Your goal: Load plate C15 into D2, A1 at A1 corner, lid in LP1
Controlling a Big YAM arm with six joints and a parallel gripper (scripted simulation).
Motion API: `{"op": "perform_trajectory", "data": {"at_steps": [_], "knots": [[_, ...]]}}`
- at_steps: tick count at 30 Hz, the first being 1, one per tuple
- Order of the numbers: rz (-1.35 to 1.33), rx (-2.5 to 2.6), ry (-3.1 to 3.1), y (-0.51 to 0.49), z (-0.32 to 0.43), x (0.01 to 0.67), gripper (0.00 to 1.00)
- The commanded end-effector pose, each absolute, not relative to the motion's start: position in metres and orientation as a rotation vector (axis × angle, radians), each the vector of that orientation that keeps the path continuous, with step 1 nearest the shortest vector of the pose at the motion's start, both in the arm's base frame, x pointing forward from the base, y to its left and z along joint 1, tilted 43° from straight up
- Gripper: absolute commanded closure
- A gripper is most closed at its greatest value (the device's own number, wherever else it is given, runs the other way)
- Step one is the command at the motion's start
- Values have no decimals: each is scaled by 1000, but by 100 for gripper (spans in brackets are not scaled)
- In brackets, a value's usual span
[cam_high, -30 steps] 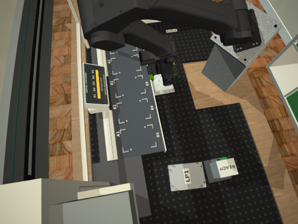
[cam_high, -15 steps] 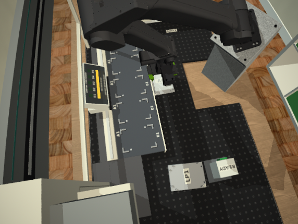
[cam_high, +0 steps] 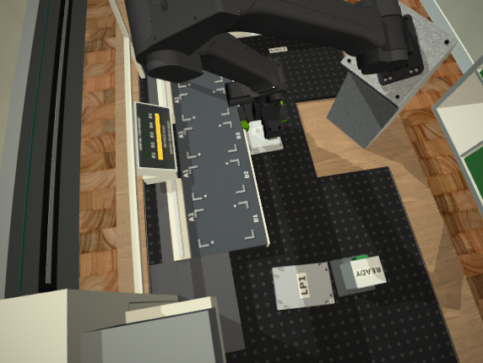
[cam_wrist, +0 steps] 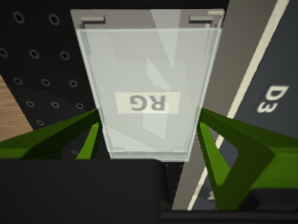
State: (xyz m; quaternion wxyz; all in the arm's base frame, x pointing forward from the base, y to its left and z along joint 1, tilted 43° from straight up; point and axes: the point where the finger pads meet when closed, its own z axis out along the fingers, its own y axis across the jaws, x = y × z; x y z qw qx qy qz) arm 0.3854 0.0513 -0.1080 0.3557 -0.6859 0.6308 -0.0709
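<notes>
The pincer [cam_wrist: 149, 135] grips a clear lid [cam_wrist: 147, 85] above nest RG [cam_high: 265, 143], seemingly unobstructed.
</notes>
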Motion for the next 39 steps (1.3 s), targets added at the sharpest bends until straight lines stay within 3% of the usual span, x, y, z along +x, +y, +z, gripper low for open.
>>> {"op": "perform_trajectory", "data": {"at_steps": [1,39], "knots": [[-180,-1766,1638,50,-108,379,100],[-183,-1761,1630,58,-117,393,100]]}}
